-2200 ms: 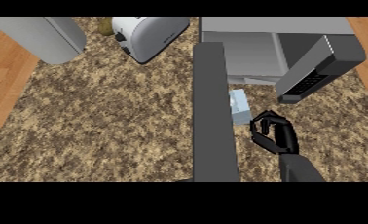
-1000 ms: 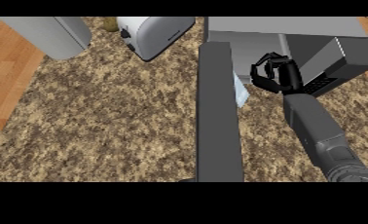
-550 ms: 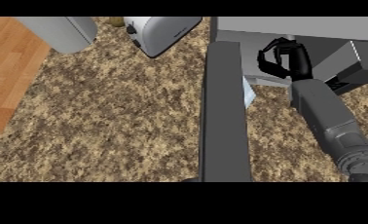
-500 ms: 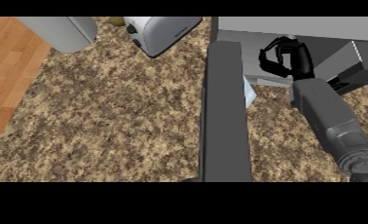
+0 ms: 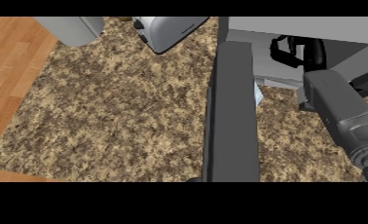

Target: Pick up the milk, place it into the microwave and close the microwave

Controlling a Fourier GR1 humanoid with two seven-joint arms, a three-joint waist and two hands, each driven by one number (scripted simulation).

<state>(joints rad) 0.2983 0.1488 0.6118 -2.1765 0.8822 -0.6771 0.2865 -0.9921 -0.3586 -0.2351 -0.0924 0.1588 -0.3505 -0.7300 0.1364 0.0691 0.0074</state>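
The microwave (image 5: 295, 25) stands at the upper right with its dark grey door (image 5: 231, 121) swung open, seen edge-on down the middle of the view. A small pale blue and white piece of the milk (image 5: 258, 94) shows on the counter just right of the door, mostly hidden by it. My right hand (image 5: 293, 52) is up at the microwave's opening, above and right of the milk and apart from it. Its fingers are curled and I see nothing between them. The grey forearm (image 5: 338, 108) runs in from the lower right. My left hand is out of view.
A white and grey appliance (image 5: 173, 30) stands at the back, left of the microwave. A grey box (image 5: 72, 27) sits in the far left corner. The speckled counter (image 5: 122, 111) stretches left of the door to a wooden strip (image 5: 22, 67).
My right hand has risen from beside the milk on the counter up to the microwave's opening. The milk has stayed next to the door. The view has shifted left.
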